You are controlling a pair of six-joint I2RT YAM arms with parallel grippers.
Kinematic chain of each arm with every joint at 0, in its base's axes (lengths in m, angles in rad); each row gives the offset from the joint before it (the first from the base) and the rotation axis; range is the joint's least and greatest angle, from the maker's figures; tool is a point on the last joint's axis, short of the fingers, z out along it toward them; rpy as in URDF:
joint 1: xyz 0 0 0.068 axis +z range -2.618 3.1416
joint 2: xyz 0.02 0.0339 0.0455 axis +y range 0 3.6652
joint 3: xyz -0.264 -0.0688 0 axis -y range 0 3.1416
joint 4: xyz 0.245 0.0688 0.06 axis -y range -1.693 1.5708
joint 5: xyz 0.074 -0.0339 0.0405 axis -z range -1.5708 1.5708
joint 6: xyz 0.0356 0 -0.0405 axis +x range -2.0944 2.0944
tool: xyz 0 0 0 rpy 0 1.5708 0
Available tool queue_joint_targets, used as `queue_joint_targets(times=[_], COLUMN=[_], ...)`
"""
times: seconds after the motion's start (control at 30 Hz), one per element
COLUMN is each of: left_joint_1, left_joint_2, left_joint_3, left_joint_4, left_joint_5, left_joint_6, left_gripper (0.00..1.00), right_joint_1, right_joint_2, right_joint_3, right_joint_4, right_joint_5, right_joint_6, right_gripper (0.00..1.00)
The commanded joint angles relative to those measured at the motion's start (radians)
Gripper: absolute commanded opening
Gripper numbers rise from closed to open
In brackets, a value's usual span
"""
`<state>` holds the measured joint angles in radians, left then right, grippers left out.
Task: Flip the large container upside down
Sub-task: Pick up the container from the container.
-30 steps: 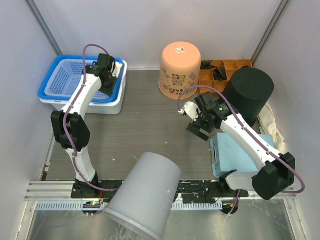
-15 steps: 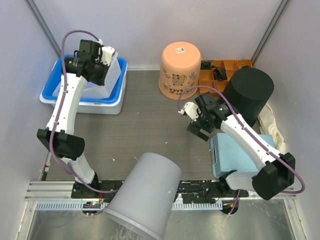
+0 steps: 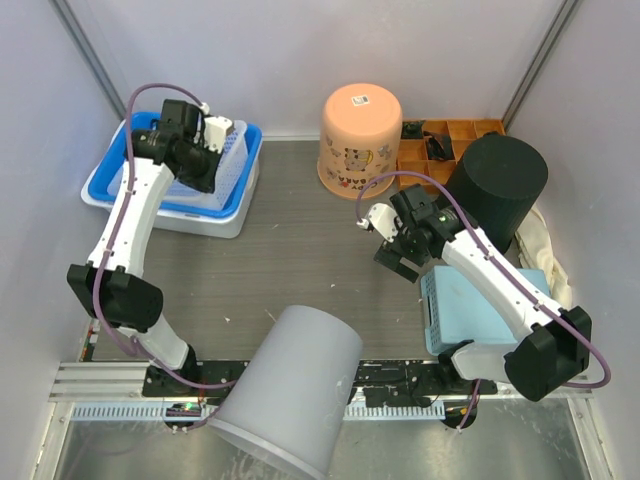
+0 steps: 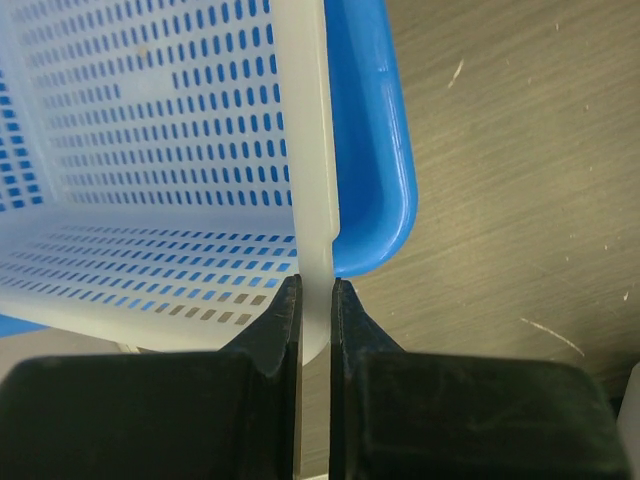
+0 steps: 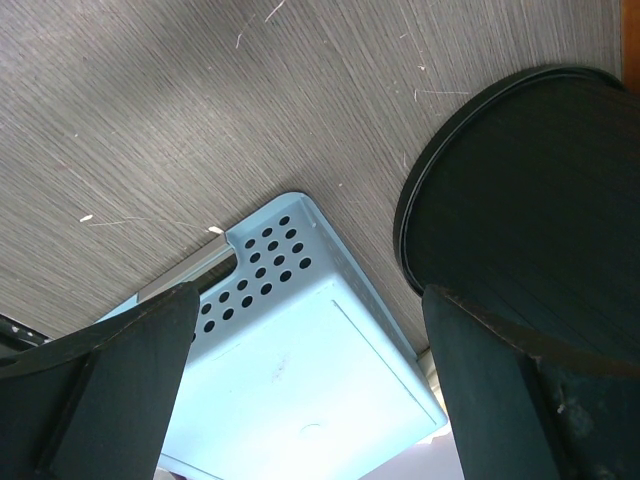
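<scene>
White perforated container [image 4: 150, 150], one of three nested at the table's [image 3: 290, 260] far left with a blue basket [image 4: 375, 150] around it and a white tub [image 3: 200, 218] beneath, has its rim pinched between the closed fingers of the left gripper [image 4: 316, 285]. Three bins stand elsewhere: one peach bucket [image 3: 360, 135] at the back, one black bin [image 3: 497, 185] on the right and one grey bin [image 3: 290, 390] tilted at the near edge. The right gripper [image 5: 310, 295] hangs with jaws spread wide and holding nothing above a single pale blue box [image 3: 465, 310], beside the black bin.
</scene>
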<state>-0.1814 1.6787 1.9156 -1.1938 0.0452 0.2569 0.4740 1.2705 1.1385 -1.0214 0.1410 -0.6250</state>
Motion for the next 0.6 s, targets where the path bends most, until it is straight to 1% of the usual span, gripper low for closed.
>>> queue_joint_targets(times=[0.0,0.17,0.27,0.33,0.37,0.43,0.5,0.57], left_joint_1=[-0.013,-0.016,-0.016,-0.016,-0.016,-0.016,-0.016,-0.016], left_joint_2=[-0.031,-0.046,-0.086,-0.112,-0.123,-0.142,-0.167,-0.197], left_joint_3=[-0.129,-0.211,-0.255,-0.266,-0.259,-0.230,-0.201,-0.192], left_joint_4=[-0.010,-0.008,0.013,0.027,0.024,0.011,0.004,0.005], left_joint_5=[0.091,0.195,0.170,0.137,0.129,0.121,0.120,0.121], left_joint_6=[0.002,-0.006,0.002,0.007,0.008,0.008,0.005,0.008], left_gripper=[0.00,0.00,0.00,0.00,0.00,0.00,0.00,0.00], right_joint_1=[0.003,0.003,0.021,0.043,0.048,0.049,0.049,0.051], right_joint_2=[-0.022,-0.027,-0.042,-0.038,-0.033,-0.007,0.052,0.114], right_joint_3=[0.023,0.014,0.044,0.101,0.137,0.228,0.342,0.467], right_joint_4=[0.021,0.033,0.098,0.162,0.196,0.253,0.277,0.277], right_joint_5=[0.008,0.015,0.057,0.101,0.095,0.025,-0.048,-0.167], right_joint_6=[0.014,0.017,-0.002,-0.032,-0.048,-0.080,-0.084,-0.091], right_gripper=[1.00,1.00,1.00,1.00,1.00,1.00,1.00,1.00])
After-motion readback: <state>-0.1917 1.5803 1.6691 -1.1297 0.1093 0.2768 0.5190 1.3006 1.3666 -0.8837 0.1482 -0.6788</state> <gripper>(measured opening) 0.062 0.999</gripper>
